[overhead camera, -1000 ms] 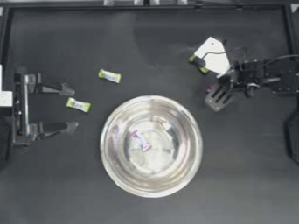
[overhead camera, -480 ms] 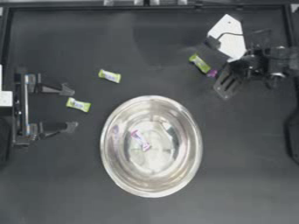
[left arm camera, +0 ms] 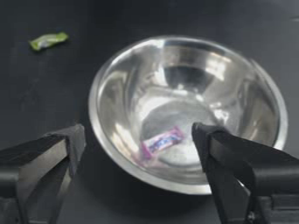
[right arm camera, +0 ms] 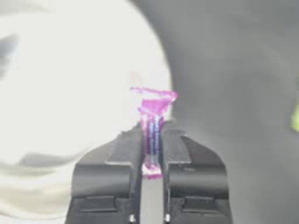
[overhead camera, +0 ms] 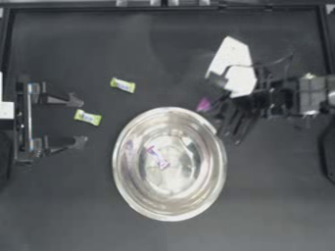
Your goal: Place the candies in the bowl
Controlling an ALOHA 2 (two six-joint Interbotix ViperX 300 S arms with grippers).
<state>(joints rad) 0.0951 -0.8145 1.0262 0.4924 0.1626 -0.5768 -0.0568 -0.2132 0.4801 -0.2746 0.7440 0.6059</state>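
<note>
The silver bowl [overhead camera: 134, 196] stands mid-table with one pink-purple candy [overhead camera: 157, 158] lying inside, which the left wrist view shows too [left arm camera: 163, 142]. My right gripper [overhead camera: 210, 108] hovers at the bowl's back right rim, shut on a second pink-purple candy [overhead camera: 204, 104], which stands up between the jaws [right arm camera: 154, 105] beside the bright bowl [right arm camera: 64, 87]. Two yellow-green candies [overhead camera: 122, 85] [overhead camera: 87, 117] lie on the table left of the bowl. The third yellow-green candy is hidden in the top view. My left gripper [overhead camera: 77, 121] waits open at the left, facing the bowl [left arm camera: 96, 92].
White parts of the right arm [overhead camera: 232, 68] hang over the table behind the bowl. A yellow-green blur [right arm camera: 295, 118] shows at the edge of the right wrist view. A yellow-green candy [left arm camera: 48, 40] lies beyond the left jaws.
The right gripper has swung left from the back right of the table to the bowl's rim, carrying the pink-purple candy. The left arm has not moved.
</note>
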